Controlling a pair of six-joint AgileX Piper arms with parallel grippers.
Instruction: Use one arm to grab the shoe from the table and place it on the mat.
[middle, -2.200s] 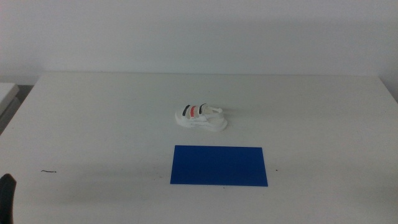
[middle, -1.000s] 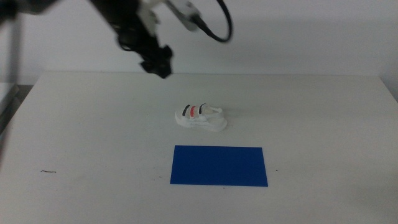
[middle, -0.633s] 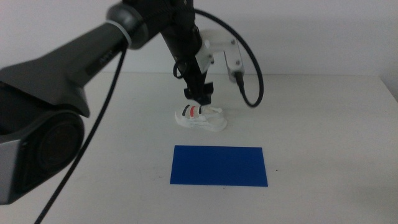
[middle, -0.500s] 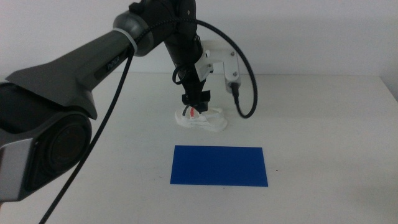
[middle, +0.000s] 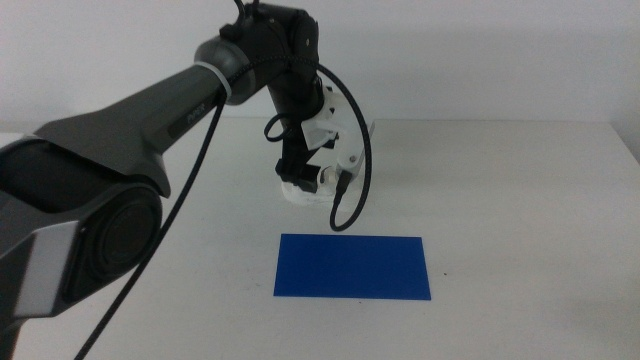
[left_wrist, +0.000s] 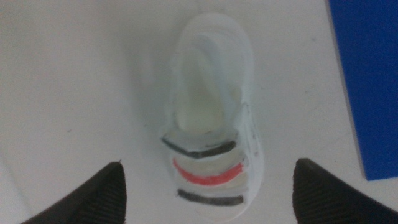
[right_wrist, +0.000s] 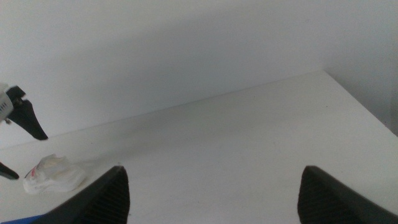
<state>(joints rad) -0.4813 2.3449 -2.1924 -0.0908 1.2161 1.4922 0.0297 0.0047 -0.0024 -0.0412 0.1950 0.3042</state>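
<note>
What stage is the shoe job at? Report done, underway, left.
Done: left gripper has reached the shoe, jaws open on either side. Underway: the grasp, not closed. Left: lifting it onto the mat, which lies bare. Right gripper waits off to the side, open.

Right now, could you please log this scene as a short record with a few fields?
shoe: on the table, not on the mat
mat: flat blue rectangle beside the shoe, nothing on it
left gripper: open, jaws on either side of the shoe's strapped end
right gripper: open, apart from the shoe, facing across the table
</note>
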